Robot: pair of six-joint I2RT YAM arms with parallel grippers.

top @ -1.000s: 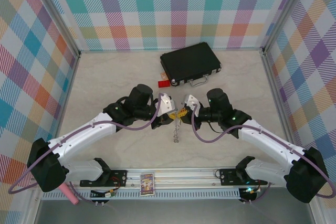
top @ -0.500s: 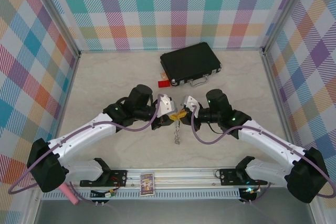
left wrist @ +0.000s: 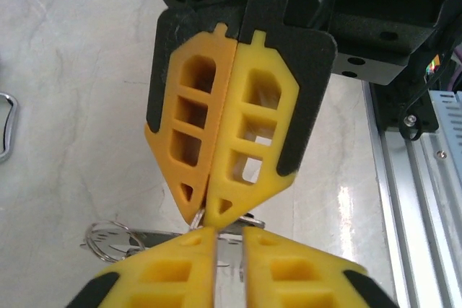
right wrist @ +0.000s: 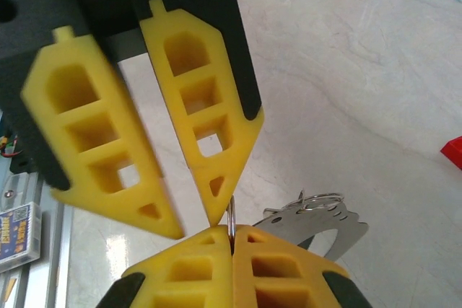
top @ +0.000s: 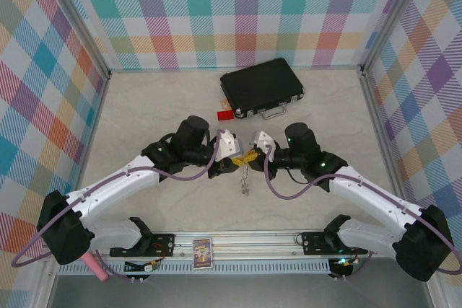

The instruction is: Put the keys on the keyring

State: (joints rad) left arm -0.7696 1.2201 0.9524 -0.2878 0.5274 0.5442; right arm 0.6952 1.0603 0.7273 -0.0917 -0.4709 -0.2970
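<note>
change: against a second ago the arms barely differ. The left gripper and right gripper meet tip to tip at the same mid-table spot. The low end of the keys sits a touch further right.
rail: metal rail along the near edge, with a small card on it and a pink stub at near left.
left gripper: fingers a narrow slit apart with grey metal in the slit; I cannot tell whether it is clamped.
right gripper: fingers pressed together, pinching a thin metal edge, seemingly the rim of the keyring.
keyring: at the two sets of fingertips, above the table. It shows as a flat grey arc with nubs and a small wire loop on it.
keys: a small metal bunch trailing from the fingertips toward near, too small to tell apart.
table: pale, marbled.
tag: red, far of the grippers, just near-left of the case.
case: black, far and right of centre, with a silver handle on its near side.
walls: pastel plaid on the left, far and right.
</note>
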